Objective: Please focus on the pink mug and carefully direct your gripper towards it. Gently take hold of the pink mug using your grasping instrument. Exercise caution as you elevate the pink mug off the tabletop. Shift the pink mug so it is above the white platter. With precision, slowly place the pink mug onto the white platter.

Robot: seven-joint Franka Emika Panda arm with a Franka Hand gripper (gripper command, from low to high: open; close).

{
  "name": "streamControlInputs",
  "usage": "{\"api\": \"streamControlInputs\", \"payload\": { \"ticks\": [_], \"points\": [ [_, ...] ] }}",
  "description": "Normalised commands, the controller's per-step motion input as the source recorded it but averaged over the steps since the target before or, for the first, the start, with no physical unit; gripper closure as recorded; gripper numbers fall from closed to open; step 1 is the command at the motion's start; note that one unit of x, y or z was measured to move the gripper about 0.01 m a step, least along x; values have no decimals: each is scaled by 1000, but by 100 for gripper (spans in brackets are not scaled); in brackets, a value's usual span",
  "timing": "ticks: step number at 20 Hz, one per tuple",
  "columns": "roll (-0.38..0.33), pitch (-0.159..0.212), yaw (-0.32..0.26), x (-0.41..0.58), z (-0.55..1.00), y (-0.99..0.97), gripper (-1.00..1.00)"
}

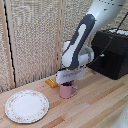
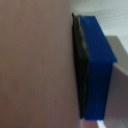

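A: Where does the pink mug (image 1: 67,90) sit from the gripper (image 1: 69,81)?

B: Straight below it, upright on the table (image 1: 95,107), handle toward the exterior view's right. The fingers reach down at its rim.

A: Clenched on it?

B: Looks so. In the wrist view a blue finger pad (image 2: 96,70) lies flat against a pink wall, so I judge the mug grasped.

A: And the white platter (image 1: 27,106)?

B: Left and nearer, well apart from the mug.
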Motion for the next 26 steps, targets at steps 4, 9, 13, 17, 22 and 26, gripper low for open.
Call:
{"api": "streamControlInputs", "payload": {
  "ticks": [4,9,13,17,22,26],
  "points": [
    [3,-5,0,198,985,-2,100],
    [11,2,0,345,993,109,100],
    [33,70,5,306,751,625,100],
    [13,119,12,345,515,871,100],
    [9,135,12,361,386,898,100],
    [1,131,22,347,131,933,100]
  ]
}}
